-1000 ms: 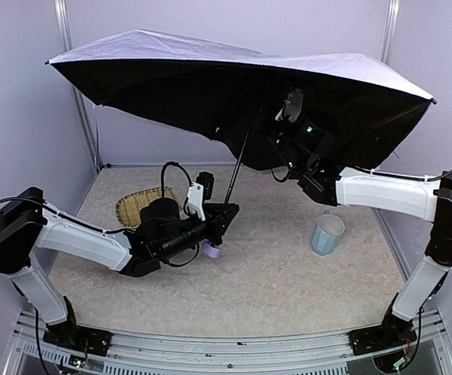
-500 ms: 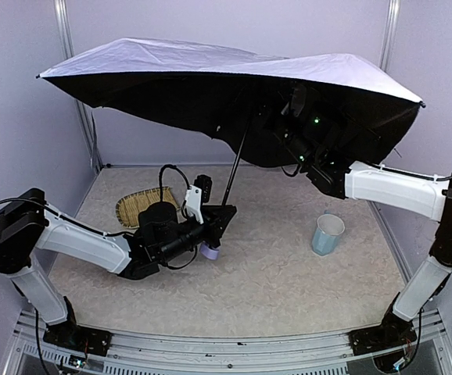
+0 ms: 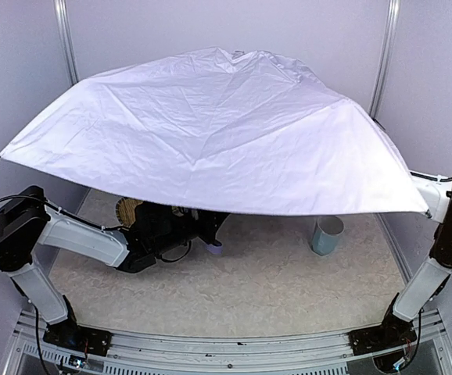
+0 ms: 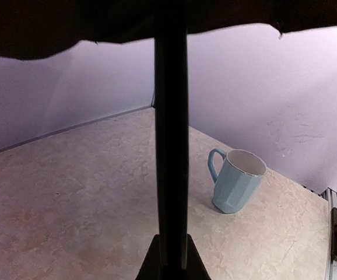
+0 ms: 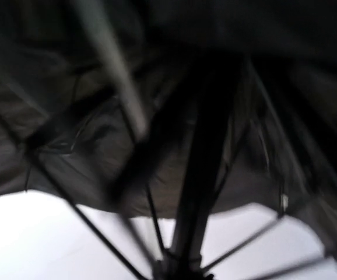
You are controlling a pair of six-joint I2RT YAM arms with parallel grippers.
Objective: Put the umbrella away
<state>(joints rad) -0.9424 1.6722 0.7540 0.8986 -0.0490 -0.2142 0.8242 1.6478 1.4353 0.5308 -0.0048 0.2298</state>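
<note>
Above the table (image 3: 273, 281), seen from the top camera, the umbrella (image 3: 210, 133) stands fully spread, its pale lavender-grey canopy tilted toward the lens and covering most of the workspace. Below the near edge of the canopy the left arm (image 3: 77, 234) reaches inward from the left, and the small lavender handle (image 3: 215, 248) shows just beyond its wrist, low over the table; whether it touches the surface cannot be told. A corner of the woven straw tray (image 3: 124, 209) shows behind the left arm. In the left wrist view the thin black shaft (image 4: 171, 146) runs straight up from the left gripper (image 4: 169, 259), whose jaws are pressed together on it, pinching the umbrella just above its handle. The dark underside of the canopy fills the top of that view. A light blue mug (image 4: 235, 182) stands upright on the table to the right of the shaft, well apart from it, its handle turned toward the shaft. The base, lower link and elbow of the right arm (image 3: 445, 234) show at the right edge; the right gripper is hidden beneath the canopy. The right wrist view is blurred, showing dark fabric and thin ribs (image 5: 69, 204) close to the lens, so whether those jaws are spread or closed cannot be told.
</note>
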